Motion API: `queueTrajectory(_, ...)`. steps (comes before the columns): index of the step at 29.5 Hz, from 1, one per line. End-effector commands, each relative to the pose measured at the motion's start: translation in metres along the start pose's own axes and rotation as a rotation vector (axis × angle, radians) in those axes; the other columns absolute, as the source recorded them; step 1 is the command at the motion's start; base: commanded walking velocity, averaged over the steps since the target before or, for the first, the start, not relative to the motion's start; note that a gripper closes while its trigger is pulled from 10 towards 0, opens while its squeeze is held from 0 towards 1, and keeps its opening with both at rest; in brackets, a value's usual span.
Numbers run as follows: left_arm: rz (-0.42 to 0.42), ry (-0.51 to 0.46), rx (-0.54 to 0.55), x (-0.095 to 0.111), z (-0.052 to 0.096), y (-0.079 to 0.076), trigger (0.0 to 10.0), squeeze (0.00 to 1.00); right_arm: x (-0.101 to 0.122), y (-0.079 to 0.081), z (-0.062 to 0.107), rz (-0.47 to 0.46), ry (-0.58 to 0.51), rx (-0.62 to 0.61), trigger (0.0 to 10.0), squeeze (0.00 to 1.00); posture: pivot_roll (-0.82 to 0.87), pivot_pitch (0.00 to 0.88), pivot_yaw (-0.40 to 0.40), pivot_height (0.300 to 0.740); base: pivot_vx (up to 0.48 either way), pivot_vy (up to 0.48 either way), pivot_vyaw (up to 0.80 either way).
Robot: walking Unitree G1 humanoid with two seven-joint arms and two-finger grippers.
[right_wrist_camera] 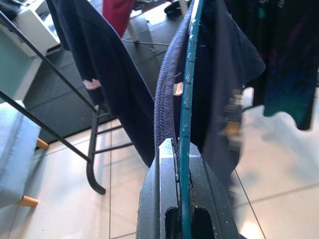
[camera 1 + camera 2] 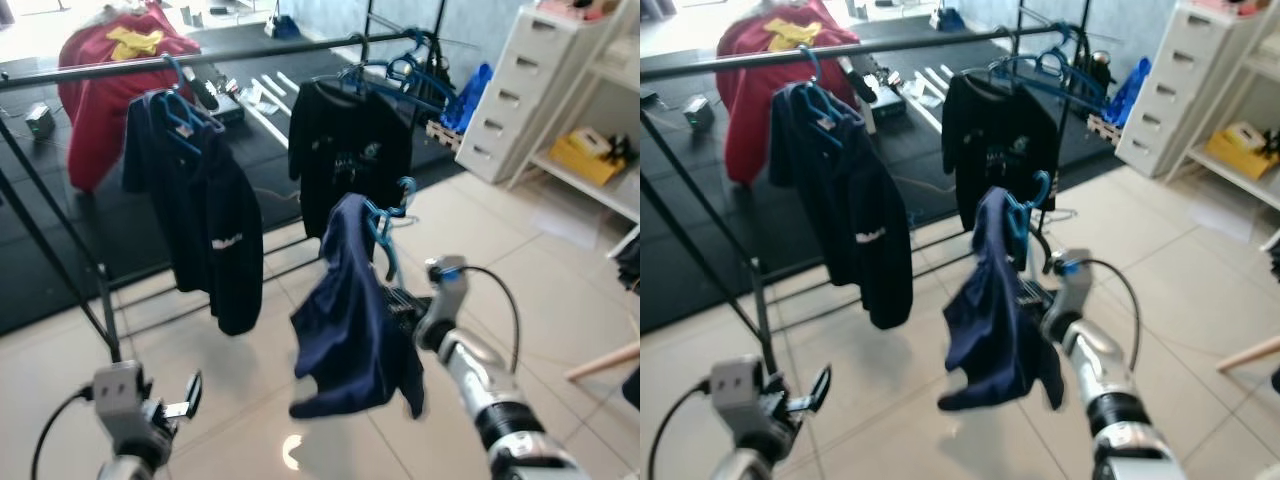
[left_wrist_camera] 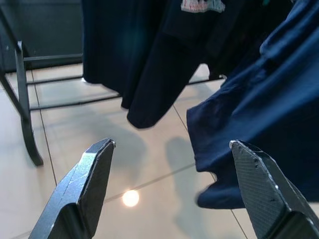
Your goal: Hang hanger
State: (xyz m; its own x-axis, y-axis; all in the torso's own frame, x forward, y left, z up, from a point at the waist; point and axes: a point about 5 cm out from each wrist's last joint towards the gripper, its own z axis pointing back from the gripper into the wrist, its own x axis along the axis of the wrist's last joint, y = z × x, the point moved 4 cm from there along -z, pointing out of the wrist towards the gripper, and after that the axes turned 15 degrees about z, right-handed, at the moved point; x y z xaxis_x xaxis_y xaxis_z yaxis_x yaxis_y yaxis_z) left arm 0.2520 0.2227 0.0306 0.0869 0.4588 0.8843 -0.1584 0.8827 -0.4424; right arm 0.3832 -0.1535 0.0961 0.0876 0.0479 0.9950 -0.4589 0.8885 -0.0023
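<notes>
Head views: the right claw (image 2: 400, 300) sits at the end of the silver right arm, raised in front of the robot, and pinches a blue hanger (image 2: 385, 225) that carries a navy shirt (image 2: 350, 320). The shirt drapes below and to the left of the claw, hiding its fingers. The hanger's hook rises above the claw, short of the rail (image 2: 200, 58), which runs across well above and beyond it. On the rail hang a dark jacket (image 2: 205, 220) far to the claw's left and a black shirt (image 2: 345, 155) just beyond and above it, each on blue hangers, with spare blue hangers beside the black shirt. A white drawer unit (image 2: 520, 90) stands off to the right. The left claw (image 2: 185, 400) is low, well left of the right one, above the tiled floor (image 2: 250, 400).

Left wrist view: the left claw's fingers (image 3: 84, 184) are spread wide with nothing between them. Beyond them hang the jacket's hem and the navy shirt, over the tiles and the rack's foot (image 3: 27, 134).

Right wrist view: the right claw's fingers (image 1: 167, 199) are pressed on the teal hanger bar (image 1: 188, 99), which stands upright between them, the navy shirt folded over it on both sides.
</notes>
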Motion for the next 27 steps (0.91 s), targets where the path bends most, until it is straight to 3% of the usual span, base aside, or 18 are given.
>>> queueTrajectory(1, 0.001, 0.019, 0.014, -0.004, 0.003, 0.003, 10.0, 0.00, 0.013, -0.004, 0.000, 0.008, -0.040, 0.006, 10.0, 0.00, -0.12, 0.143, -0.029, 0.740, 0.446, 0.000, 0.00)
queueTrajectory(15, 0.001, 0.013, 0.016, -0.002, 0.002, 0.003, 10.0, 0.00, 0.041, -0.015, 0.001, 0.013, -0.106, 0.015, 10.0, 0.00, -0.12, 0.146, -0.031, 0.740, 0.450, 0.000, 0.00)
queueTrajectory(17, -0.001, 0.011, 0.018, -0.001, 0.001, 0.003, 10.0, 0.00, 0.068, -0.018, 0.006, 0.081, -0.147, 0.097, 10.0, 0.00, -0.13, 0.148, -0.028, 0.740, 0.480, 0.000, 0.00)
queueTrajectory(19, -0.002, 0.011, 0.020, 0.000, 0.001, 0.004, 10.0, 0.00, 0.081, -0.019, 0.010, 0.124, -0.160, 0.143, 10.0, 0.00, -0.13, 0.148, -0.027, 0.740, 0.480, 0.000, 0.00)
queueTrajectory(25, -0.003, 0.011, 0.022, 0.000, 0.001, 0.004, 10.0, 0.00, 0.098, -0.020, 0.016, 0.184, -0.172, 0.191, 10.0, 0.00, -0.13, 0.148, -0.026, 0.740, 0.480, 0.000, 0.00)
queueTrajectory(27, -0.002, 0.012, 0.024, 0.000, 0.001, 0.003, 10.0, 0.00, 0.110, -0.024, 0.019, 0.252, -0.167, 0.196, 10.0, 0.00, -0.13, 0.148, -0.026, 0.740, 0.480, 0.000, 0.00)
